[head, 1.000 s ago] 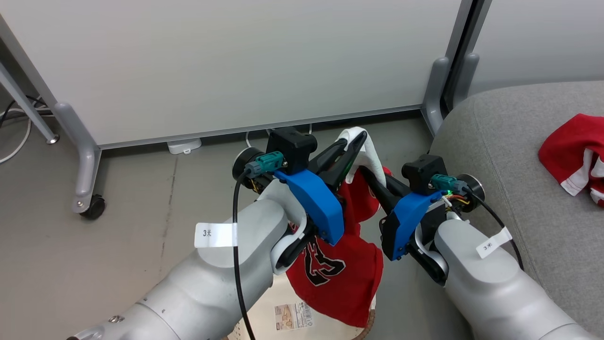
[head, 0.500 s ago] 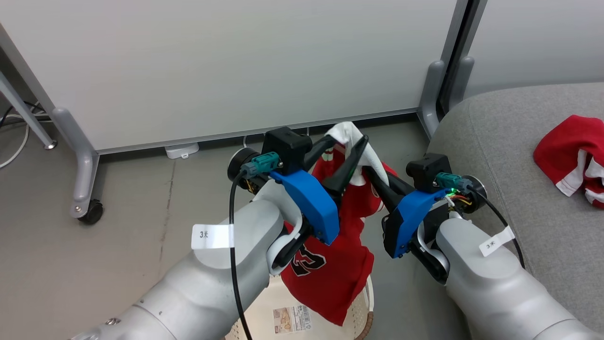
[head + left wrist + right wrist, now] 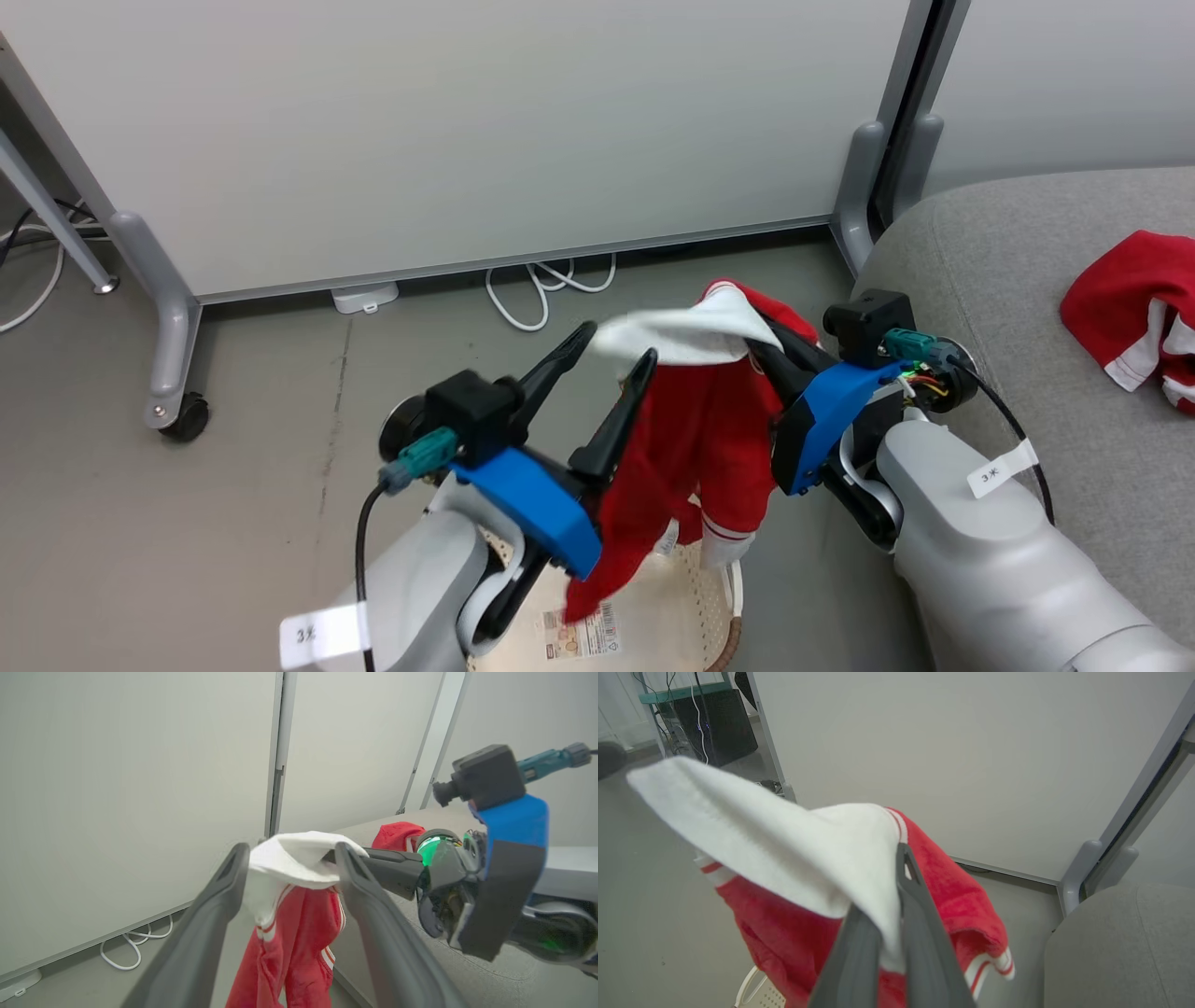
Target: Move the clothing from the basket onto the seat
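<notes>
Left tool [image 3: 618,342] lower now; limp red-and-white clothing [image 3: 709,429]

Head camera: above and behind the red garment [image 3: 709,420], facing forward and down, middle distance. Left wrist camera: close at the garment's left, looking across it. Right wrist camera: closest, just behind the garment, facing the white partition [image 3: 948,756]. Shared by all three: the garment, the partition.
</notes>
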`<state>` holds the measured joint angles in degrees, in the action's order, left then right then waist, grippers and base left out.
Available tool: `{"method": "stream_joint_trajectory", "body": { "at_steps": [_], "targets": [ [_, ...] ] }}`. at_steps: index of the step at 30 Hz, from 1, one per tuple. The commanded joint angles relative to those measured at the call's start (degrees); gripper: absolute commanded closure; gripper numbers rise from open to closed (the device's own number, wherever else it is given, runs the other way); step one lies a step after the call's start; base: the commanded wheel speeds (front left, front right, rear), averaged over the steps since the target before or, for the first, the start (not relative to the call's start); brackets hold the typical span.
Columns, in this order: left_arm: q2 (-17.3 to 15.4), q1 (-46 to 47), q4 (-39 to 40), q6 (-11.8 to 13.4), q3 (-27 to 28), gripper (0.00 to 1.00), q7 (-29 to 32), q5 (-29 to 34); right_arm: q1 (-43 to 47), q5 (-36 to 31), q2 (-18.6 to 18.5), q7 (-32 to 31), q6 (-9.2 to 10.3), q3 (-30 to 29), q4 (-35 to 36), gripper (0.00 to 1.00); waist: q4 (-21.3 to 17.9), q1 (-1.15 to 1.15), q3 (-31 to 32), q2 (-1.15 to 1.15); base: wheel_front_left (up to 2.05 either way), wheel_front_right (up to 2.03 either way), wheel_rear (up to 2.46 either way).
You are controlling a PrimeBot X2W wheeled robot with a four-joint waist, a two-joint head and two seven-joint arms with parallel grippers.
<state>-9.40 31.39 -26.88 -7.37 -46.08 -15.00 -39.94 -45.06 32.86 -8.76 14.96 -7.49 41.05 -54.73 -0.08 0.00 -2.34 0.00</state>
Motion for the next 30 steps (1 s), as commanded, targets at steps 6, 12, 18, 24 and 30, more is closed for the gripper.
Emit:
{"method": "stream_joint_trajectory", "body": {
  "at_steps": [6, 12, 18, 24, 30],
  "targets": [
    [-1.23, -9.39, 5.01, 0.04, 8.00, 0.00, -0.27, 7.41, 0.82, -0.55, -0.87, 0.31, -0.01, -1.09, 1.34, 1.00, 0.28, 0.00, 0.03, 0.00, 0.00, 0.00, 0.00],
    [-0.90, -16.52, 6.13, -0.07, 14.84, 0.00, -0.27, 11.58, 1.76, -0.88, -0.87, 0.31, -0.01, -1.75, 1.82, 1.00, 0.06, 0.00, 0.31, 0.00, 0.00, 0.00, 0.00],
    [-0.09, -20.39, 6.67, -0.12, 20.16, 0.00, -0.27, 13.47, 2.29, -1.14, -1.13, 0.31, -0.01, -2.29, 2.17, 1.00, -0.11, 0.00, 0.44, 0.00, 0.00, 0.00, 0.00],
    [0.69, -21.28, 7.10, -0.14, 22.47, 0.00, -0.27, 14.81, 2.71, -1.46, -1.45, 0.32, -0.01, -2.85, 2.47, 1.00, -0.33, 0.00, 0.00, 0.00, 0.00, 0.00, 0.00],
    [1.19, -20.84, 6.74, -0.14, 23.34, 0.00, -0.27, 14.56, 2.94, -1.75, -1.23, 0.32, -0.01, -3.37, 2.75, 1.00, -1.29, 0.00, -0.40, 0.00, 0.00, 0.00, 0.00]
  ]
}}
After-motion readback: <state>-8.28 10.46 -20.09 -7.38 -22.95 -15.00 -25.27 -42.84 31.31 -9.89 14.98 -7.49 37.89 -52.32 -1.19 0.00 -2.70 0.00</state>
